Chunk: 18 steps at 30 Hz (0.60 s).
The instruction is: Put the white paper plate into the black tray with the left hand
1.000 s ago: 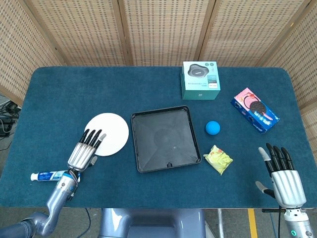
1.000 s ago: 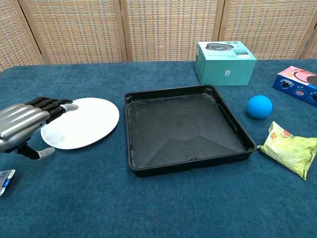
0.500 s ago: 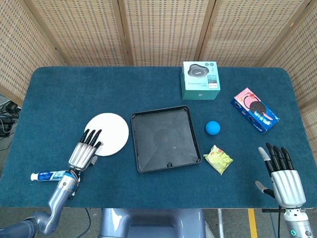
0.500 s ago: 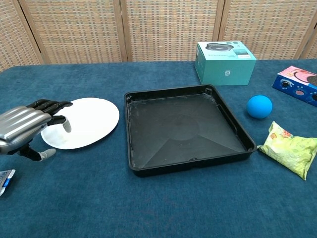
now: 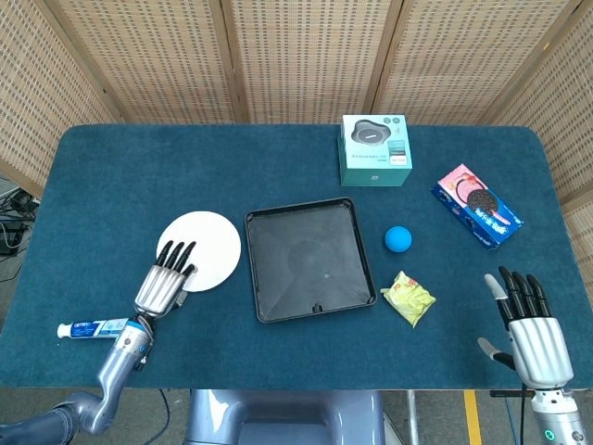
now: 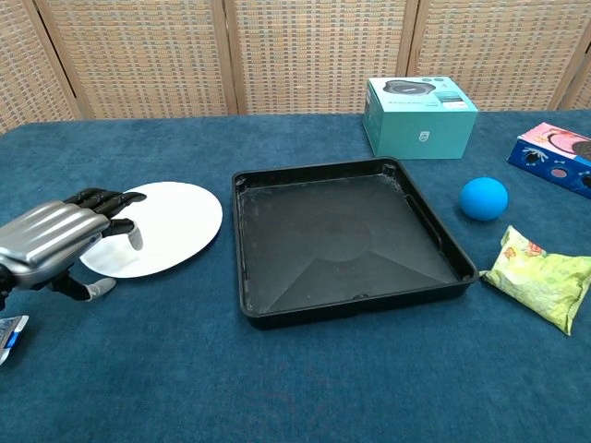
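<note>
White paper plate [image 6: 159, 228]: flat on the bench, just left of the black tray [image 6: 343, 239]. Left robot hand [image 6: 57, 239]: at the plate's near-left edge, fingers over the rim, grip not yet evident; tray lies right.

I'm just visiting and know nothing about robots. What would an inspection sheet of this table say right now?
Surface: blue cloth table, flat.
Job's things: white paper plate lies on the cloth left of the black tray, not in it; the tray holds nothing.
Clutter: teal box, blue ball, yellow snack packet, cookie pack, toothpaste tube.
Hands: left hand is at the plate's near left edge, fingertips over it; whether it grips the plate cannot be told. Right hand is open, holding nothing, at the near right corner.
Cables: some on the floor at far left.
Surroundings: woven screens behind the table.
</note>
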### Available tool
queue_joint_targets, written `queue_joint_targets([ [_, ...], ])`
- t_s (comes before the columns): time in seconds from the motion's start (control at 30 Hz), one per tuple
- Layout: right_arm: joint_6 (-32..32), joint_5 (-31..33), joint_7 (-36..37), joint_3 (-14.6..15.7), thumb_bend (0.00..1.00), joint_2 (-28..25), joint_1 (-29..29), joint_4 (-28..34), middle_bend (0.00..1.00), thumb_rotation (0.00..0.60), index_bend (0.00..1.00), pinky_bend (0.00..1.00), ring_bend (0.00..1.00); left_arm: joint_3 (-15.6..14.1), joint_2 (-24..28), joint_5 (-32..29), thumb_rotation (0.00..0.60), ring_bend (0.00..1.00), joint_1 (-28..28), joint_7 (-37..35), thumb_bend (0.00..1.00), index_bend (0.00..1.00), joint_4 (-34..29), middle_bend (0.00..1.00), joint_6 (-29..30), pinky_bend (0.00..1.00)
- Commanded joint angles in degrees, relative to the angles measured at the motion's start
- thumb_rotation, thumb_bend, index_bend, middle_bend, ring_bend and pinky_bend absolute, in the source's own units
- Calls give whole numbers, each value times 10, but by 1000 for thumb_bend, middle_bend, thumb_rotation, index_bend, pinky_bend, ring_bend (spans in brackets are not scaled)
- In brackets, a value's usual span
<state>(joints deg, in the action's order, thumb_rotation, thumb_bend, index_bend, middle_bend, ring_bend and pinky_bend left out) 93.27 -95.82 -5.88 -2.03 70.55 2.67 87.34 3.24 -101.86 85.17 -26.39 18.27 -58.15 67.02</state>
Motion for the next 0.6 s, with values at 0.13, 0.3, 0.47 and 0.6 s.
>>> queue_joint_targets([
  [0.13,0,0,1,0,152,0,0,-1,0,600,58,0,0,0,-5,-1,600,0,-1,-1,356,373,4,0,4,0],
  [0.3,0,-1,0,0,152,1,0,-1,0,600,58,0,0,0,-9,0,600,0,-2,-3,417,429,11,0,7,0],
  [0.47,0,-2,-2,1,152,1,0,-1,0,600,58,0,0,-1,-17,-1,600,0,-4,-5,422,447,21,0,6,0],
  [0.6,0,-2,-3,1,152,2,0,-1,0,600,58,0,0,-2,-22,-2,600,0,-5,-7,424,463,29,0,5,0],
])
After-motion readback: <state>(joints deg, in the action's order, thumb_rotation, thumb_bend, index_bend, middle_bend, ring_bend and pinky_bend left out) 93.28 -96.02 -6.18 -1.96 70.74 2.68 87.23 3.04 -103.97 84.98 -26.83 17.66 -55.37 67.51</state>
